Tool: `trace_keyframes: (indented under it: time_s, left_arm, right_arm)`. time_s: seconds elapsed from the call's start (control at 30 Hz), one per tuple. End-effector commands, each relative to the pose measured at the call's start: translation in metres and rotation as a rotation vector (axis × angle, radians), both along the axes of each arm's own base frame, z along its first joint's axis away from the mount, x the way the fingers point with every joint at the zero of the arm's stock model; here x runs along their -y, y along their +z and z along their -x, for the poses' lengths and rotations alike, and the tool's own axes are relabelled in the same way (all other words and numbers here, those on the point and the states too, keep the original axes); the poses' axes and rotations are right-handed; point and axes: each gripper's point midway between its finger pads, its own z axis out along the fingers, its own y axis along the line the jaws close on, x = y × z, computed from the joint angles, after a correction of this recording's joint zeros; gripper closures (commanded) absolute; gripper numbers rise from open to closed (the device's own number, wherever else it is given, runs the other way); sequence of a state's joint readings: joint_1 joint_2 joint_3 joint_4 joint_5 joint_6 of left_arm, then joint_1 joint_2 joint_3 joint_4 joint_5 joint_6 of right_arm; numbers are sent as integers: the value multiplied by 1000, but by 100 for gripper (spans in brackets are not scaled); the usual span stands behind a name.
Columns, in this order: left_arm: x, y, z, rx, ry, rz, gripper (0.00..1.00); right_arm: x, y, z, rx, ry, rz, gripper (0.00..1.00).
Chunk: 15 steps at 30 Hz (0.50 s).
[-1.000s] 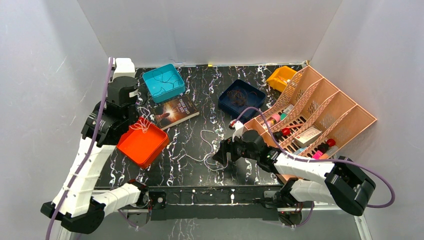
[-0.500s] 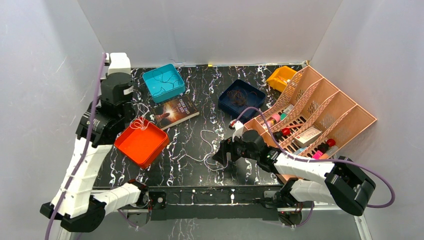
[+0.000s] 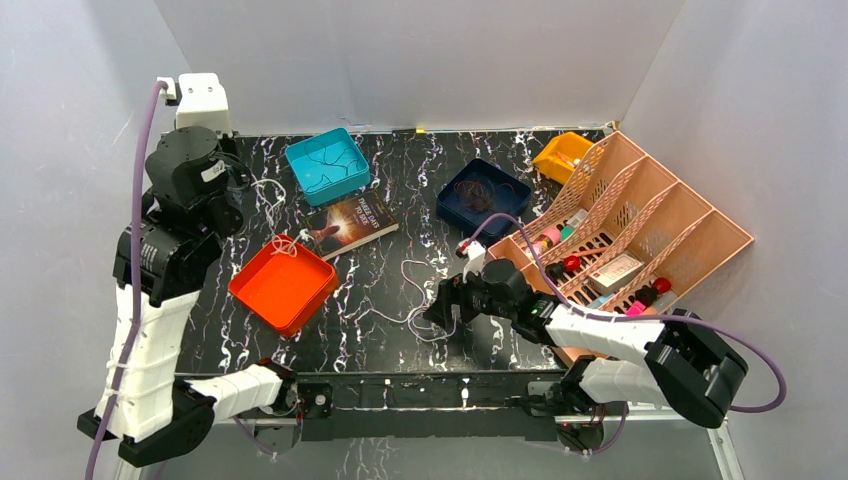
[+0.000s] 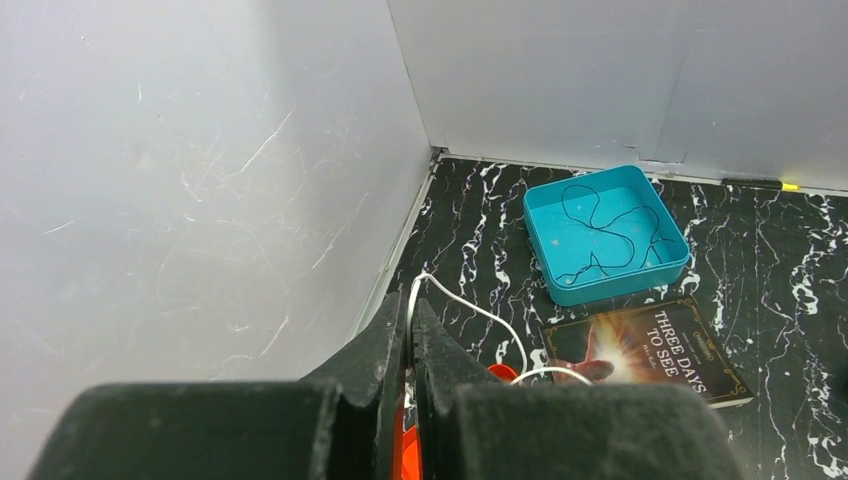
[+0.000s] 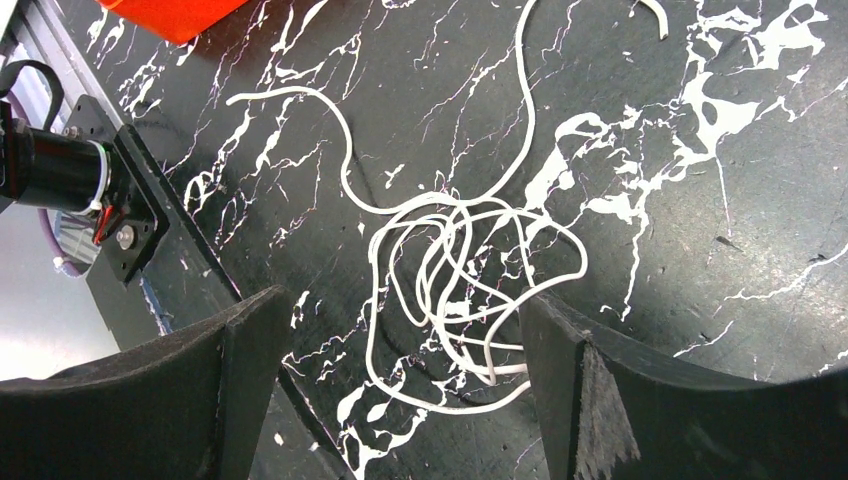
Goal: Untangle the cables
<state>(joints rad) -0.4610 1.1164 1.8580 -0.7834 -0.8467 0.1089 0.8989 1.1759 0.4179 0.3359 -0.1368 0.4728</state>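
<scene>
since a second ago the left arm (image 3: 165,260) has lifted and swung back toward the rear-left corner, drawing a white cable (image 3: 262,195) up out of the orange tray (image 3: 283,290); the right arm has barely shifted.

top view: that white cable runs slack from the raised wrist down to a small coil at the tray's far edge. the main white tangle (image 3: 425,315) lies on the marbled table (image 3: 400,200) near the front rail, under the right gripper (image 3: 440,310). i cannot tell whether the lifted strand joins this tangle. a teal tray (image 3: 327,165), a book (image 3: 352,222), a dark blue tray (image 3: 447,203) with dark wires in it and a pink rack (image 3: 650,215) sit behind.

left wrist view: the left gripper (image 4: 410,315) is pinched tight on the white cable, which shows between the tips and curves away toward the book. i read the high hold as a way to let the strand hang free so it pulls clear of its coil. the teal tray already holds one thin dark cable (image 4: 600,215) lying alone.

right wrist view: the right gripper is spread wide, one finger on each side of the tangle, gripping nothing and hovering just above it. loops overlap thickly at the centre, and one long tail leaves toward the top of the view.

judgement: one strand is being sorted; the knot is untouched. next i want a single outer loop, not the centre.
</scene>
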Motion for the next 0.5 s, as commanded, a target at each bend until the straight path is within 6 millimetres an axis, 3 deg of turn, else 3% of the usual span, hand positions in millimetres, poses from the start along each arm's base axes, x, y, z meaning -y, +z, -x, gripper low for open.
trace_keyframes:
  time_s: [0.0,0.17,0.27,0.33,0.4,0.47]
  left_arm:
    - [-7,3,4,-3,23,-32,100]
    - [-11,-2,8,-10,45,-38,100]
    - [-13,-17,9,-42,66,-42,100]
    - [-14,-36,11,-70,80,-29,100]
    - [-14,-73,14,-126,100,-5,100]
    - [-16,-85,15,-156,118,-22,100]
  right_arm:
    - [-18,30,-8,54,18,-83,8]
    - [-20,30,-8,50,28,-82,7]
    - [-21,29,-8,47,33,-82,7]
    - [-21,29,-7,45,32,-83,7]
    - [-20,27,-6,40,34,-81,7]
    - [-20,27,-5,42,39,-77,6]
